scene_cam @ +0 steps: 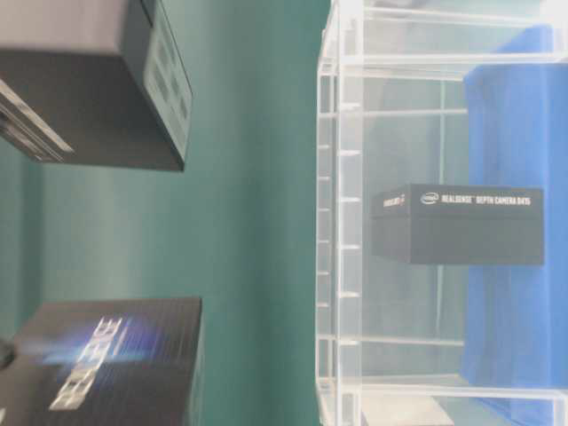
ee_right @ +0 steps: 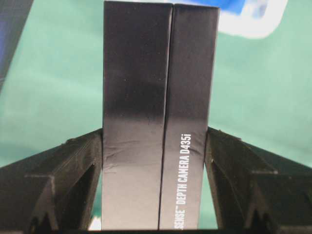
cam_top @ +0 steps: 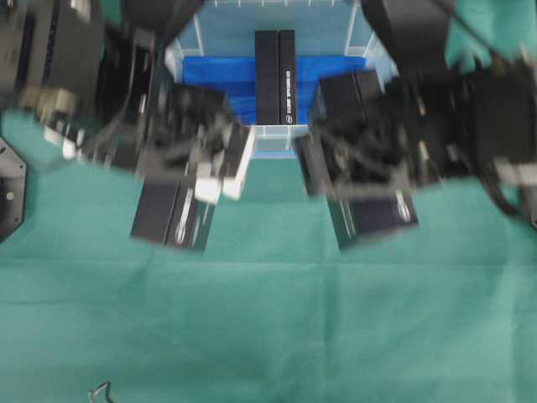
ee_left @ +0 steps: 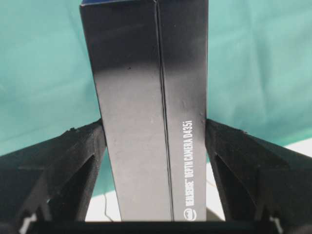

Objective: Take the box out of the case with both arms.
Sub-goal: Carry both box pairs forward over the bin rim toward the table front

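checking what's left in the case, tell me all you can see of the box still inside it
The box is black, long and narrow, with a seam along its top and white print reading RealSense Depth Camera D415. It looks like matte cardboard. It lies closed on the blue liner, mid-case, apart from the clear walls. No gripper touches it.

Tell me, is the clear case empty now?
No: in the overhead view one black box still stands on the blue liner inside the case, between the two arms.
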